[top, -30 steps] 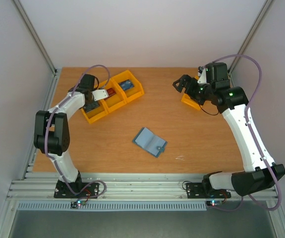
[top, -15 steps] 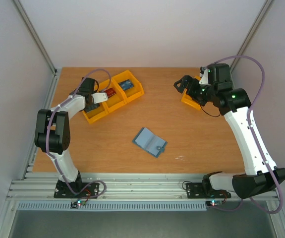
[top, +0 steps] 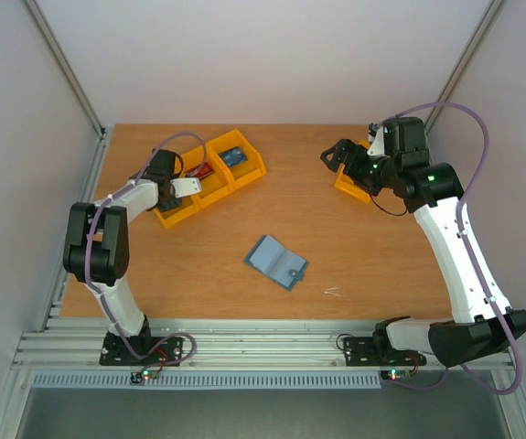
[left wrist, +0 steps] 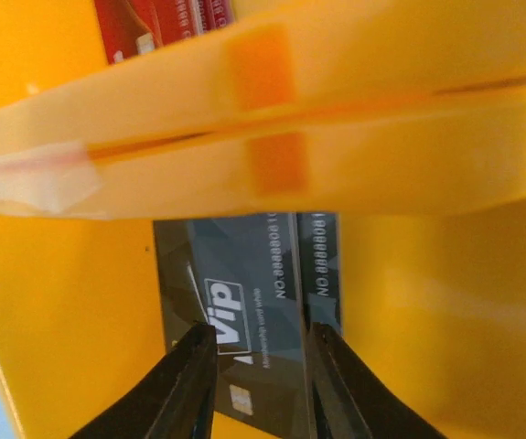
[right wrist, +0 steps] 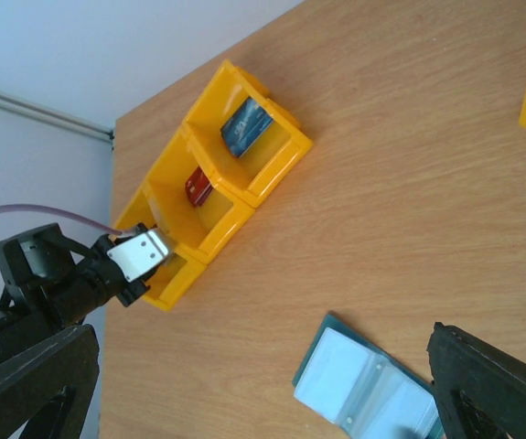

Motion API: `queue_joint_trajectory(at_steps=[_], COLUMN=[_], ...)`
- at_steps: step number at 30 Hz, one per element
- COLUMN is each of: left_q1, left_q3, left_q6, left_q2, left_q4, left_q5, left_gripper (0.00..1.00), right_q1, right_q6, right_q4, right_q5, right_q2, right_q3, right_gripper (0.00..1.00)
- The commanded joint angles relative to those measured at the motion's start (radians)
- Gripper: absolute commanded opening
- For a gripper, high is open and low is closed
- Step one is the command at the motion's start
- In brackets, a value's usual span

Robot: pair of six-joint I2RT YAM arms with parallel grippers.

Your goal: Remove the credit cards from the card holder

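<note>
The card holder (top: 276, 262) lies open on the wooden table, its pale pockets (right wrist: 372, 389) facing up. My left gripper (top: 172, 198) reaches into the leftmost orange bin (top: 176, 210). In the left wrist view its jaws (left wrist: 258, 334) stand slightly apart, open, over a dark grey credit card (left wrist: 244, 293) that rests in the bin. A red card (top: 204, 171) lies in the middle bin and a blue card (top: 233, 155) in the right one. My right gripper (top: 336, 155) hangs wide open and empty at the far right, well above the table.
The three orange bins (right wrist: 235, 174) stand joined in a row at the back left. A separate orange bin (top: 349, 183) sits at the back right, under my right arm. White walls close in the table's left, right and far sides.
My left gripper's jaws have parted over the dark grey card in the leftmost bin, and its wrist shifted a little. The right arm barely moved.
</note>
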Motion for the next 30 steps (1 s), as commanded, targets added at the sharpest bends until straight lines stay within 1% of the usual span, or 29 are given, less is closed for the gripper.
queue_joint_trajectory(at_steps=[1,5,9,11,13,14,15,17,18,19,20,21,22,23,25,27,30], left_q1=[-0.002,-0.003,-0.002,-0.002,-0.002,-0.002,-0.002,-0.003,-0.002,-0.003,-0.002,-0.002,-0.002,-0.002,-0.001,0.0,0.0], left_q3=[-0.026,-0.026,-0.007,0.031,0.111,0.148,0.191,0.278,0.32,0.353,0.38,0.398,0.409,0.418,0.425,0.411,0.344], left_q6=[0.007,0.001,-0.006,-0.037,-0.089,-0.139,-0.187,-0.294,-0.338,-0.402,-0.492,-0.546,-0.619,-0.673,-0.819,-0.919,-1.038], left_q2=[-0.051,-0.075,-0.088,-0.097,-0.113,-0.123,-0.136,-0.164,-0.179,-0.204,-0.227,-0.251,-0.277,-0.304,-0.359,-0.419,-0.505], left_q4=[0.014,-0.014,-0.023,-0.056,-0.122,-0.164,-0.212,-0.326,-0.378,-0.424,-0.461,-0.475,-0.481,-0.487,-0.491,-0.492,-0.469], left_q5=[0.042,0.063,0.057,0.059,0.077,0.092,0.111,0.174,0.214,0.259,0.28,0.29,0.284,0.269,0.222,0.194,0.142], left_gripper=[0.32,0.38,0.4,0.42,0.47,0.49,0.54,0.67,0.75,0.87,0.97,0.99,0.99,0.99,0.99,0.99,0.99], right_q1=[-0.006,-0.006,-0.006,-0.006,-0.006,-0.006,-0.006,-0.006,-0.006,-0.006,-0.006,-0.007,-0.008,-0.009,-0.01,-0.009,-0.009], right_q6=[-0.015,-0.018,-0.018,-0.024,-0.038,-0.047,-0.058,-0.078,-0.084,-0.097,-0.111,-0.129,-0.153,-0.211,-0.295,-0.373,-0.502], right_q4=[-0.004,-0.005,-0.006,-0.012,-0.025,-0.032,-0.038,-0.047,-0.048,-0.04,-0.023,-0.01,0.037,0.092,0.236,0.419,0.764], right_q5=[-0.014,-0.014,-0.017,-0.015,-0.003,0.006,0.016,0.056,0.097,0.141,0.217,0.256,0.332,0.391,0.479,0.581,0.734], right_q2=[-0.025,-0.024,-0.027,-0.027,-0.027,-0.028,-0.032,-0.045,-0.059,-0.077,-0.102,-0.13,-0.162,-0.198,-0.276,-0.369,-0.481], right_q3=[0.007,0.007,0.01,0.016,0.025,0.029,0.031,0.027,0.017,-0.002,-0.023,-0.051,-0.083,-0.129,-0.245,-0.395,-0.673], right_gripper=[0.98,0.99,0.98,0.99,0.98,0.99,0.99,0.98,0.99,0.99,0.99,0.98,0.98,0.98,0.98,0.98,0.98])
